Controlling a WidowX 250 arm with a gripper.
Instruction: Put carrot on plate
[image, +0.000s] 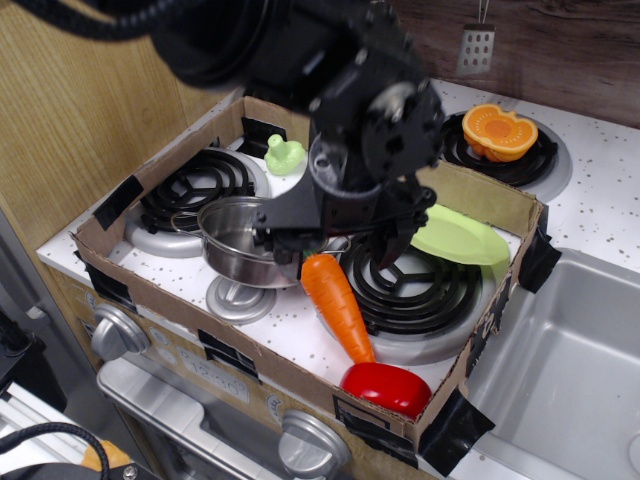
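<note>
The orange carrot (336, 302) lies on the white stove top between the steel pot and the front right burner, tip pointing toward the front. Its green stem end is hidden behind my gripper. My black gripper (335, 245) hangs low over the carrot's thick end. It is open, with one finger (275, 243) by the pot and the other over the burner. The lime-green plate (458, 236) rests tilted at the burner's far right edge, partly hidden by the arm.
A steel pot (232, 245) stands left of the carrot. A red toy (386, 388) lies in the front right corner. A small green toy (285, 155) sits at the back. A cardboard wall (130, 180) rings the stove. An orange squash toy (497, 131) and a sink (565, 370) lie outside it.
</note>
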